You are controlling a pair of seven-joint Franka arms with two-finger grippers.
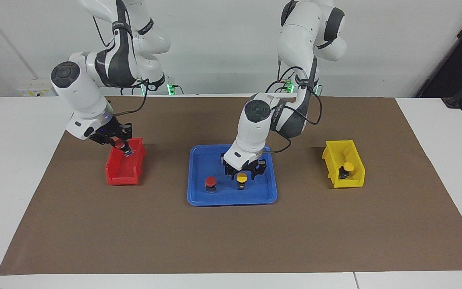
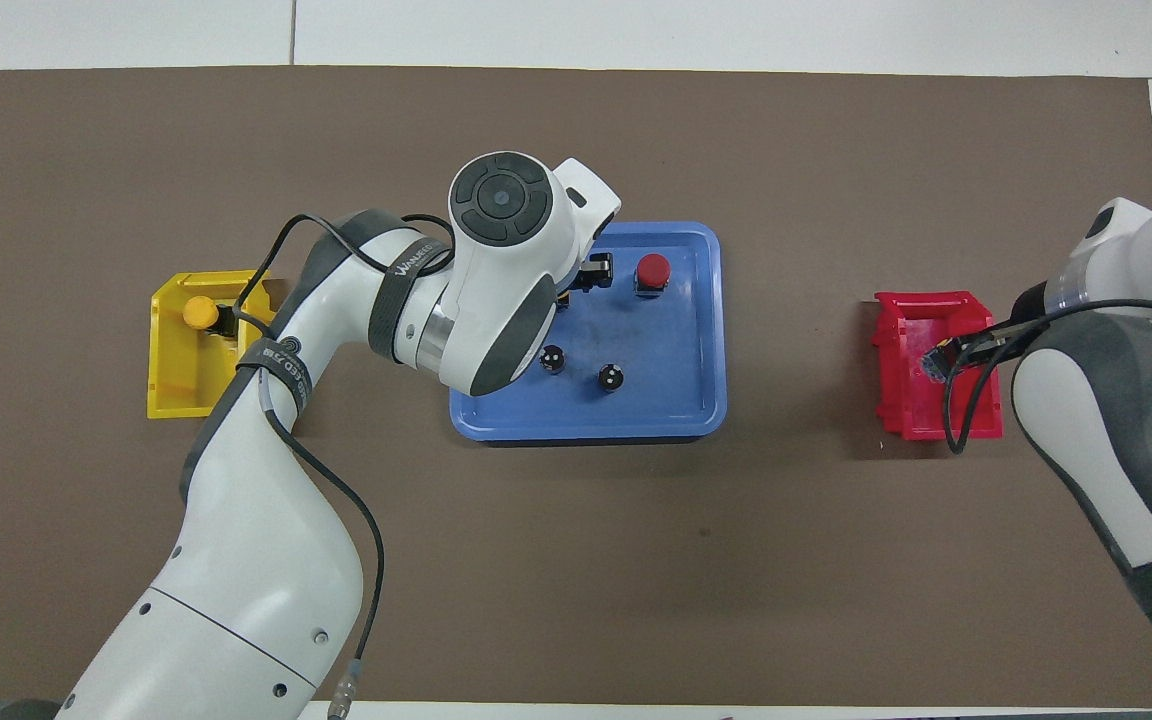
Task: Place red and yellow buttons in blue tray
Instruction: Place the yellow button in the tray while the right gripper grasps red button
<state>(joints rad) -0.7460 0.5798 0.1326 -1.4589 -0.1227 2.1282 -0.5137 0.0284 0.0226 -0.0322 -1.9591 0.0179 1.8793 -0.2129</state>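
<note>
The left arm is reaching in from its base with the elbow bent and the wrist turned steeply down, its left gripper (image 1: 242, 173) hanging low with the fingers (image 1: 227, 171) standing apart. The right arm is folding at the elbow and angling its forearm downward toward its own end of the worktop, carrying the right gripper (image 1: 119, 146) raised in the air. The right gripper's fingers are pinching together on a red-capped button (image 1: 119, 143).
</note>
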